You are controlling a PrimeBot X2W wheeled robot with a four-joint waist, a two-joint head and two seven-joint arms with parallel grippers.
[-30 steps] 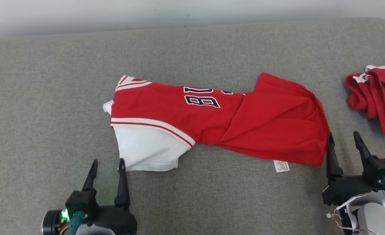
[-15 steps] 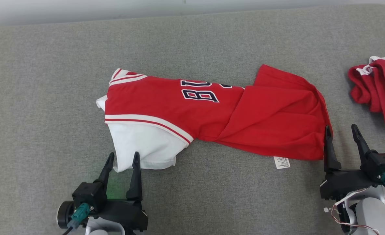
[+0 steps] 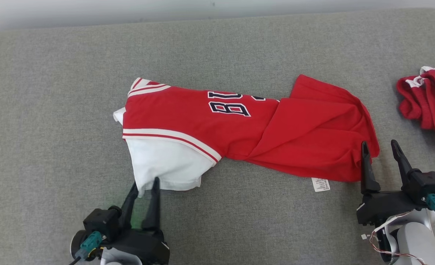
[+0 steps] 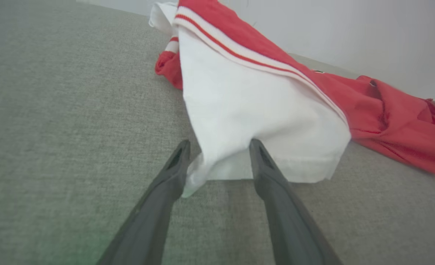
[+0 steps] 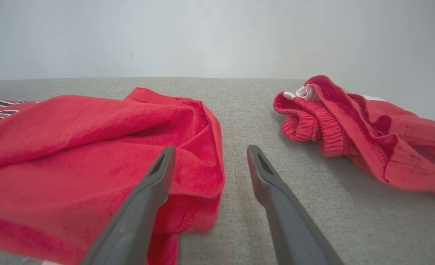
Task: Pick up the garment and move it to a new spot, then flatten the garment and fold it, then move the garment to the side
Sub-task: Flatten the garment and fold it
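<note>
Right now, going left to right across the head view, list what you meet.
left gripper → red jersey → black lettering → white care label → right gripper → crumpled red garment

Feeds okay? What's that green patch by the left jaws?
Head view: sharp, even light; the green is a glow on the grey surface between the left jaws. Left wrist view: same tint bottom-left, jersey sharp. Right wrist view: no glare.
</note>
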